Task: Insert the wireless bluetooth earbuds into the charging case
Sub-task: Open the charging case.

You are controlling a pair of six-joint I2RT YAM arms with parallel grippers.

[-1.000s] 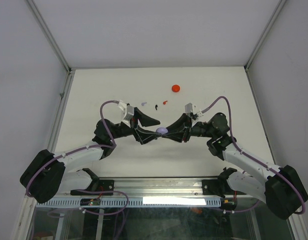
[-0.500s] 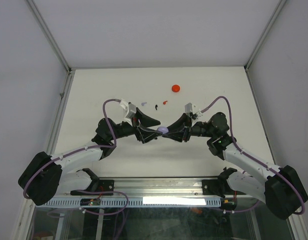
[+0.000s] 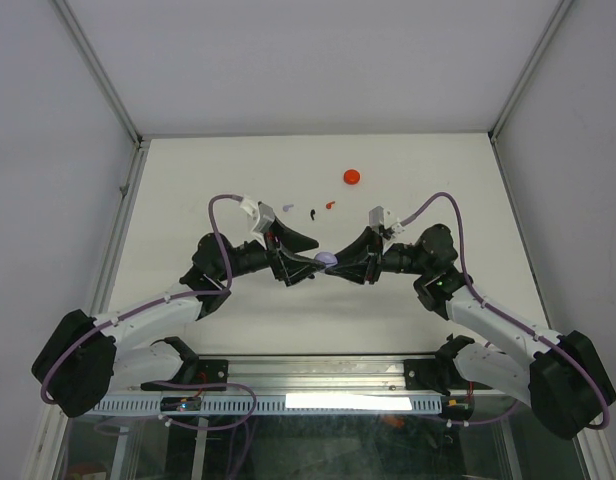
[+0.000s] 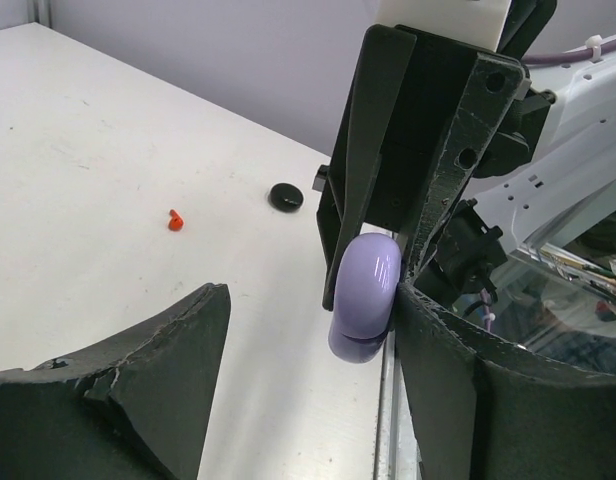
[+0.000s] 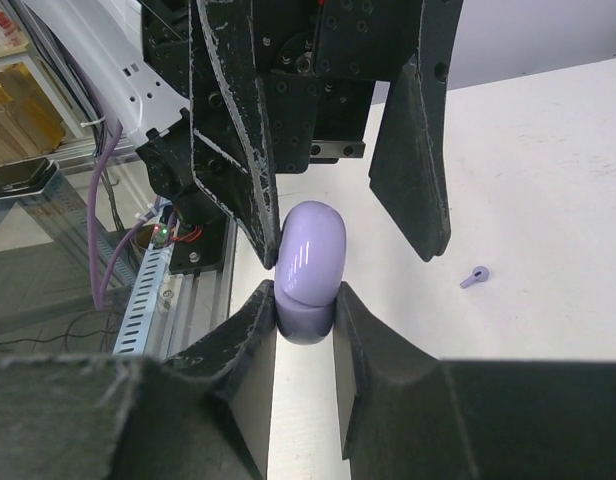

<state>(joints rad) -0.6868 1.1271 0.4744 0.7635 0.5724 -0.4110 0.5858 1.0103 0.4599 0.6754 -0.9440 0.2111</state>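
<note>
My right gripper (image 3: 340,264) is shut on a lilac round charging case (image 3: 324,259), closed, held on edge above the table. In the right wrist view its fingers (image 5: 258,335) clamp the case's lower half (image 5: 310,262). My left gripper (image 3: 302,258) is open around the case from the other side. In the left wrist view one finger (image 4: 458,390) rests against the case (image 4: 366,298) and the other (image 4: 148,390) stands well apart. A lilac earbud (image 3: 287,207), a black earbud (image 3: 312,213) and a red earbud (image 3: 330,205) lie on the table beyond the grippers.
A red round case (image 3: 352,177) sits farther back on the white table (image 3: 188,190). A black round disc (image 4: 285,196) lies near the red earbud (image 4: 174,220) in the left wrist view. The lilac earbud (image 5: 475,277) lies right of the case in the right wrist view.
My left wrist has shifted a little to the right, closer around the lilac case. The right arm and the case have held still.
</note>
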